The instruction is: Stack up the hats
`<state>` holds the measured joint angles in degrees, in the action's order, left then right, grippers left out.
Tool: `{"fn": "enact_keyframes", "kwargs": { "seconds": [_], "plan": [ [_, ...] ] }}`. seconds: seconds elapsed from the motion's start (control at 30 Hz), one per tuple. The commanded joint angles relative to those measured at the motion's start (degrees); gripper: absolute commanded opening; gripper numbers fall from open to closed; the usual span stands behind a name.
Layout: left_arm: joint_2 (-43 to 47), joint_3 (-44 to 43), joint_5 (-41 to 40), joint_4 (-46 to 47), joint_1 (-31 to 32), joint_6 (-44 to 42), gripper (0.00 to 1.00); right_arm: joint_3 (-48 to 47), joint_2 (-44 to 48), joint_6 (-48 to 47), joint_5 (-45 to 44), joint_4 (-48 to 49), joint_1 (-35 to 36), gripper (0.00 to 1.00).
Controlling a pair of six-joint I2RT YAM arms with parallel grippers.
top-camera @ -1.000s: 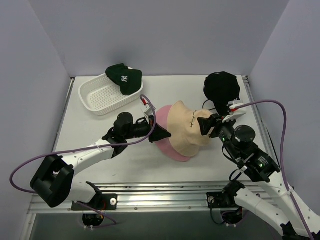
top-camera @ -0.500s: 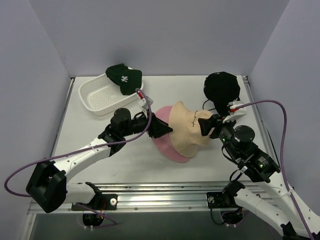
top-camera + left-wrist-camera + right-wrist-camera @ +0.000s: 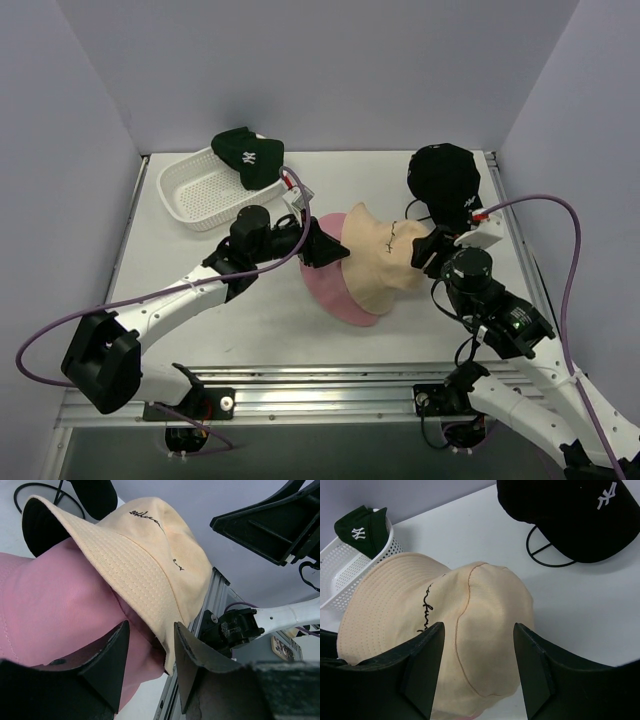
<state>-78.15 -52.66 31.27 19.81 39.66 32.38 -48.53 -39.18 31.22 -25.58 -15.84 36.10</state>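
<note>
Tan hat sits on pink hat at centre. Green cap at 11 o'clock and black cap at 1 o'clock are not yet stacked. Left tool and right tool both have jaws apart, holding nothing.

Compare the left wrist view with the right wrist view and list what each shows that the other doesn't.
Left wrist only: the pink bucket hat plainly seen under the brim of the tan bucket hat, with the brim's edge in the gap of the open left gripper. Right wrist only: the dark green cap on the white basket, the white logo on the black cap, and the open right gripper above the tan crown. Both: the tan bucket hat with its black script, and the black cap beyond it.
</note>
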Motion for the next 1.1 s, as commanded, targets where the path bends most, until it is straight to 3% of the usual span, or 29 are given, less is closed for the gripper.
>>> {"fn": "enact_keyframes", "kwargs": {
  "seconds": [0.0,0.13,0.17,0.27,0.3,0.47,0.63,0.93,1.03,1.07],
  "plan": [
    [-0.34,-3.32,-0.59,-0.30,0.42,-0.65,0.49,-0.34,-1.51,3.49,-5.18,-0.25,0.11,0.53],
    [-0.42,-3.85,-0.94,-0.92,0.51,-0.65,0.33,0.80,-3.01,3.93,-4.65,1.33,0.03,0.53],
    [-0.69,-4.11,-1.03,-1.26,0.42,-0.74,0.23,0.98,-3.53,3.93,-4.65,1.68,-0.15,0.52],
    [-1.21,-4.46,-0.94,-1.36,0.42,-0.48,0.11,1.51,-4.06,4.37,-4.65,2.65,-0.85,0.48],
    [-1.39,-4.55,-0.86,-1.36,0.42,-0.39,0.03,1.69,-4.06,4.55,-4.65,2.91,-1.11,0.48],
    [-1.22,-4.47,-1.12,-1.71,0.51,-0.30,0.02,2.56,-4.32,5.78,-4.92,3.53,-3.83,0.48],
    [-0.87,-4.46,-2.87,-2.85,0.51,-0.74,0.02,4.06,-5.73,4.55,0.27,5.64,-7.79,0.46],
    [0.19,-3.59,-3.84,-3.03,0.42,-0.48,0.02,5.11,-5.12,4.37,2.73,7.74,-7.80,0.31],
    [0.80,-2.80,-4.37,-3.20,0.42,-0.74,0.02,5.64,-4.50,3.85,3.52,8.98,-7.88,0.18],
    [0.89,-2.53,-4.37,-3.20,0.42,-0.83,0.02,5.38,-4.59,3.67,3.61,9.07,-7.88,0.07]
  ]
}}
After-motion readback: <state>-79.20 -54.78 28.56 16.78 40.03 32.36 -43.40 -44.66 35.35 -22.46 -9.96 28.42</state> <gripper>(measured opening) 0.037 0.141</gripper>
